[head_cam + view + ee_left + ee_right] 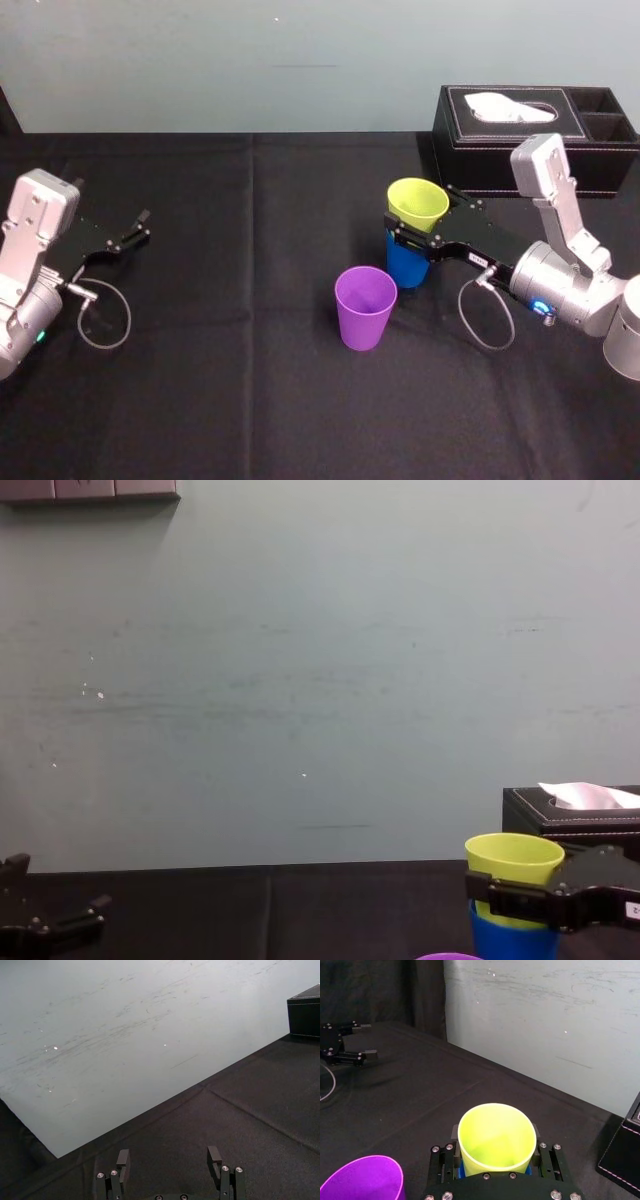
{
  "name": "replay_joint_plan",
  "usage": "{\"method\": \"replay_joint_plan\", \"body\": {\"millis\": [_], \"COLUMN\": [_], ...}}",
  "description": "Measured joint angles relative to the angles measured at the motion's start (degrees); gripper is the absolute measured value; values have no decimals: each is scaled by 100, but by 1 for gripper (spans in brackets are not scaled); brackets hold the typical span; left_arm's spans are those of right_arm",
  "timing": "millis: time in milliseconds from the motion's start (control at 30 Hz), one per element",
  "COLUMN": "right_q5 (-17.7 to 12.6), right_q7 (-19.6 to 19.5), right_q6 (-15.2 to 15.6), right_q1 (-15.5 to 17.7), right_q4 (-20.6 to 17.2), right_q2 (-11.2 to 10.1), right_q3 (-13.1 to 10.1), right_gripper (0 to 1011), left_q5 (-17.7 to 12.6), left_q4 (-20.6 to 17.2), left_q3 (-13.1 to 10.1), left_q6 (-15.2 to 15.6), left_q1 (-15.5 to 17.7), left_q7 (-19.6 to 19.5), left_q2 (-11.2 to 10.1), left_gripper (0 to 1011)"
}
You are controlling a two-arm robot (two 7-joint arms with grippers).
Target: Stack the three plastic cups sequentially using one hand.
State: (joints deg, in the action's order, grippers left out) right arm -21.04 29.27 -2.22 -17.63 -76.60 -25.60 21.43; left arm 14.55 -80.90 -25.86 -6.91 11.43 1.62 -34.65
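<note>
My right gripper (428, 222) is shut on the yellow-green cup (416, 202), one finger on each side of its body, lower down from the rim. That cup sits partly nested in the blue cup (405, 265), which stands on the black table; in the right wrist view a sliver of the blue cup (461, 1170) shows under the yellow-green cup (495, 1135). The purple cup (364, 305) stands upright and alone just in front of them, toward me. Seen from the chest, the yellow-green cup (513, 865) rises out of the blue cup (512, 935).
A black leather tissue box (535, 125) stands at the back right, close behind my right arm. My left gripper (135, 232) rests open and parked at the far left, with its cable looped beside it. The black cloth spreads bare between the two arms.
</note>
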Motion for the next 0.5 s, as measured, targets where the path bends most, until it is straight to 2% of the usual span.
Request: {"method": "replay_joint_plan", "body": {"millis": [500], "right_q5": [62], "right_q7": [-38], "right_q6": [0], "right_q1": [3], "right_q4": [65], "right_q2": [40], "right_q3": [-6], "right_gripper": [752], "left_q5": [0], "left_q4": [0], "left_q3": [0], "left_q6": [0], "left_q1": [0], "left_q7": [0], "left_q2": [0], "left_gripper": [1011]}}
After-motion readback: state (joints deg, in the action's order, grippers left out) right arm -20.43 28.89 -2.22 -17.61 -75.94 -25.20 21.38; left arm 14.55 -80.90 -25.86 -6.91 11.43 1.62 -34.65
